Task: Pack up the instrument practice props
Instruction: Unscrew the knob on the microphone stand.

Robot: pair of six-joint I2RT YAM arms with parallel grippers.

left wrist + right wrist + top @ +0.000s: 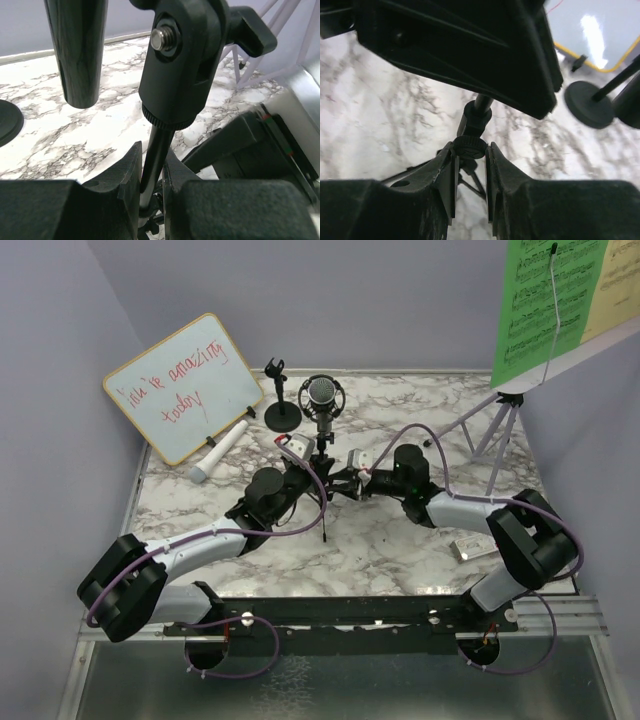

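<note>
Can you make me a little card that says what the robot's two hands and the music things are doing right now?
left hand: pinching the mic tripod by its thin stem
right hand: closed around the tripod's collar, lower down
first microphone: upright in the tripod's ring
second microphone: lying by the whiteboard
round-base holder: standing at the back
music sheets: up on the lilac rack

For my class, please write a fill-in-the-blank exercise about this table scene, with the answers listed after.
1. The left gripper and right gripper both hold the black ___'s stem.
2. The whiteboard carries ___ writing.
3. The music rack holds a yellow sheet and a ___ one.
Missing: tripod; red; green.
</note>
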